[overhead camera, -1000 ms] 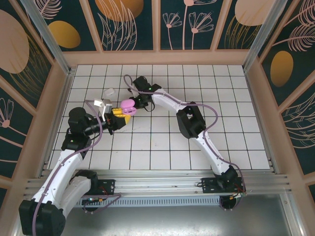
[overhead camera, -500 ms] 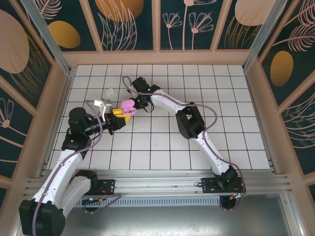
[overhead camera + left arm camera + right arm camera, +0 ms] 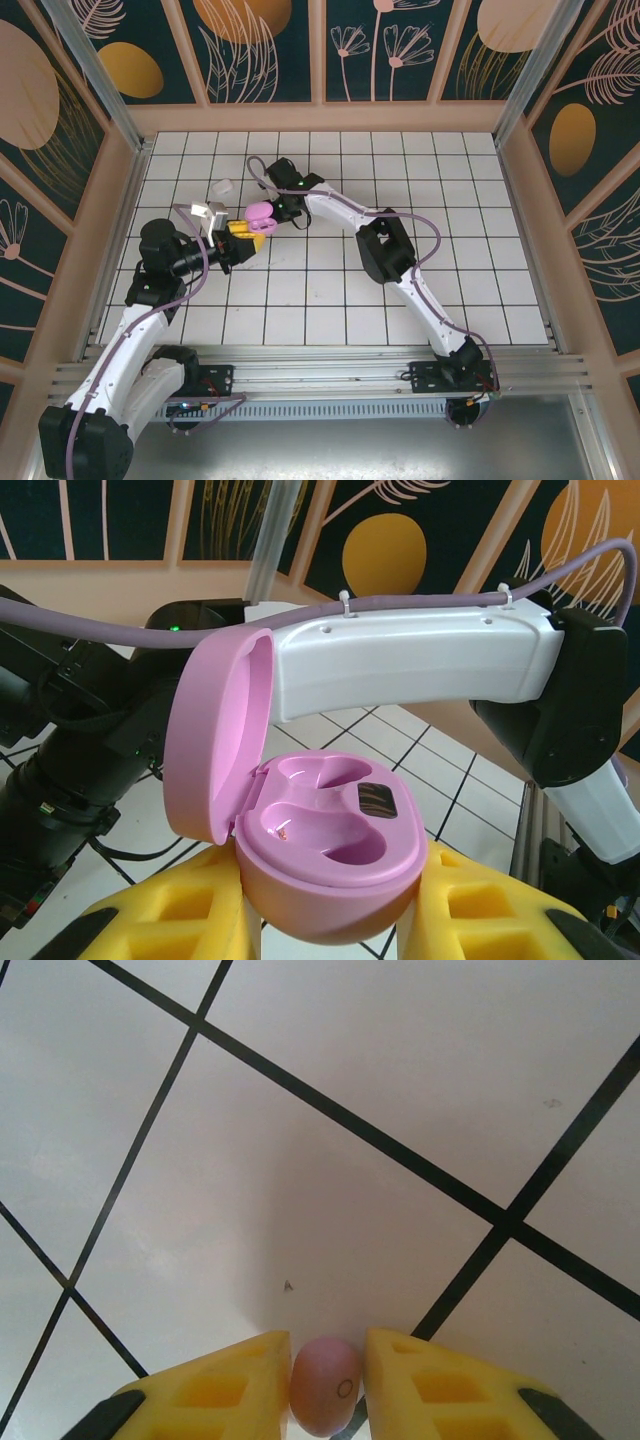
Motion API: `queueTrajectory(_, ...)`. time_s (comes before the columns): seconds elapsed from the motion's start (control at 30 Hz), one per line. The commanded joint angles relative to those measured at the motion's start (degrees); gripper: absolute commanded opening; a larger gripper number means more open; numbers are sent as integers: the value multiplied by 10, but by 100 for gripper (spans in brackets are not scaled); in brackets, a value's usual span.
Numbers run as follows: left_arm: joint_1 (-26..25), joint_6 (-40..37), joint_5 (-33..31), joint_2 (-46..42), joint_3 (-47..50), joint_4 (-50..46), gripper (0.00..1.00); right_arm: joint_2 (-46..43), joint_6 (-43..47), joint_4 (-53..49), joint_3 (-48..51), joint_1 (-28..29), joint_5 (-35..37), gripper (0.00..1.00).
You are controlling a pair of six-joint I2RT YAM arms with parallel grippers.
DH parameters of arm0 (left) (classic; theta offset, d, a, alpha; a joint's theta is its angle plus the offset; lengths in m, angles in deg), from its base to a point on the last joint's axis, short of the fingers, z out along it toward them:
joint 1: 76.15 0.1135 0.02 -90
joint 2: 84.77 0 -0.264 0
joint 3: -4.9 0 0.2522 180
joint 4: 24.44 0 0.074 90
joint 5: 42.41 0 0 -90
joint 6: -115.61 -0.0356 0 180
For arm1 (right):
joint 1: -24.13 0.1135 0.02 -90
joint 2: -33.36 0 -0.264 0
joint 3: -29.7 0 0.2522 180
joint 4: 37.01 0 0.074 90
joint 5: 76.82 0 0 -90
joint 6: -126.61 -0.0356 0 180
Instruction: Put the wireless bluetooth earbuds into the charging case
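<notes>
The pale purple charging case (image 3: 330, 830) stands with its lid (image 3: 215, 730) flipped open, and both of its sockets are empty. My left gripper (image 3: 330, 925) is shut on its lower half, one yellow finger (image 3: 490, 910) on each side. From above, the case (image 3: 260, 211) hangs high over the tiles left of centre, with my left gripper (image 3: 245, 232) under it. Just to its right, my right gripper (image 3: 281, 210) is down at the floor. In the right wrist view a pale purple earbud (image 3: 325, 1385) lies on a white tile, pinched between the yellow fingers of my right gripper (image 3: 327, 1360).
A small whitish object (image 3: 221, 187) lies on the tiles behind the left gripper. The right arm's white link (image 3: 410, 665) passes close behind the open case. The wooden wall (image 3: 130, 190) runs along the left edge of the tiled floor (image 3: 450, 250).
The right gripper's fingers have drawn in around the earbud, and its wrist has shifted slightly left. The left gripper and the case have stayed where they were.
</notes>
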Motion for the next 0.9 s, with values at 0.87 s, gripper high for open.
queueTrajectory(0.87,-15,8,10,121,2,213,19,-477,-87,-56,427,-72,90,24)
